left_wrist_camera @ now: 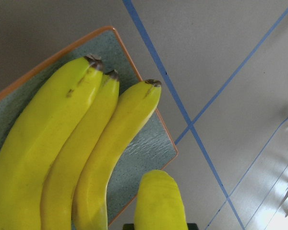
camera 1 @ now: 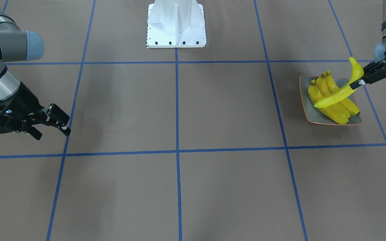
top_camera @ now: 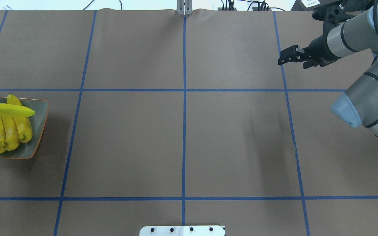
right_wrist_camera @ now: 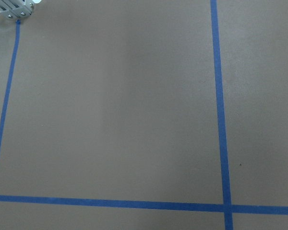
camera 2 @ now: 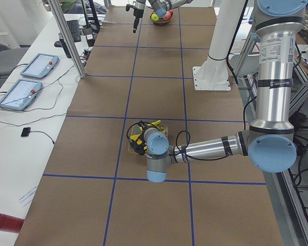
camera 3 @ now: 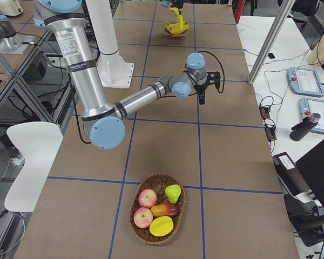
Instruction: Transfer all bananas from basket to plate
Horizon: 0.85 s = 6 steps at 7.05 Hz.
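Observation:
Three yellow bananas (camera 1: 330,100) lie side by side on the grey-green, orange-rimmed plate (camera 1: 306,108), also in the overhead view as bananas (top_camera: 10,131) on the plate (top_camera: 38,131). A fourth, paler banana (camera 1: 342,92) hangs crosswise just above them, with my left gripper (camera 1: 358,83) shut on its upper half. The left wrist view shows its tip (left_wrist_camera: 158,201) over the plate's corner (left_wrist_camera: 149,141). My right gripper (camera 1: 55,133) hovers open and holds nothing, far across the table. The basket (camera 3: 137,194) holds several other fruits and no bananas.
The white robot base (camera 1: 176,25) stands at the table's middle edge. Blue tape lines grid the brown table. The basket sits at the table's right-arm end, well away from the plate. Tablets and cables lie on side benches.

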Available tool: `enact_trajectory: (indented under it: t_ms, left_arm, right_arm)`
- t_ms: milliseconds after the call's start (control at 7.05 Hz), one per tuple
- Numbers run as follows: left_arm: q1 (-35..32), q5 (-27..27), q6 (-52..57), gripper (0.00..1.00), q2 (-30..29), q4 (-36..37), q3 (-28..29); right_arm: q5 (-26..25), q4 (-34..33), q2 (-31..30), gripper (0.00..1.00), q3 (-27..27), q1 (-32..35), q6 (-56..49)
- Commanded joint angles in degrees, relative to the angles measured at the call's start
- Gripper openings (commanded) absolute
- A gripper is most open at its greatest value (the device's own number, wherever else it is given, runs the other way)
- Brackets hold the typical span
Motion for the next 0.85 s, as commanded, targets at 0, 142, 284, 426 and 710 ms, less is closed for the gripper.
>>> enact_trajectory:
  t_ms: [0,142,284,426,710]
  left_arm:
    - [0.0,0.0,-0.2,0.0,0.0,0.0,1.3]
    - [0.0,0.0,-0.3,0.0,0.0,0.0,1.3]
    - [0.0,0.0,-0.3,0.0,0.0,0.0,1.5]
    - [0.0,0.0,-0.3,0.0,0.0,-0.4,1.7]
    - [0.0,-0.2,-0.3,0.44,0.0,-1.1,2.8]
  right_arm:
    - [-0.9,0.0,0.0,1.0,-0.1,-0.5,0.0]
    - [-1.0,0.0,0.0,1.0,0.0,-0.6,0.0]
    - [-1.0,0.0,0.0,1.0,0.0,-0.7,0.0]
    - [-1.0,0.0,0.0,1.0,0.0,-0.8,0.1]
    - [-1.7,0.0,0.0,1.0,-0.1,-1.1,0.1]
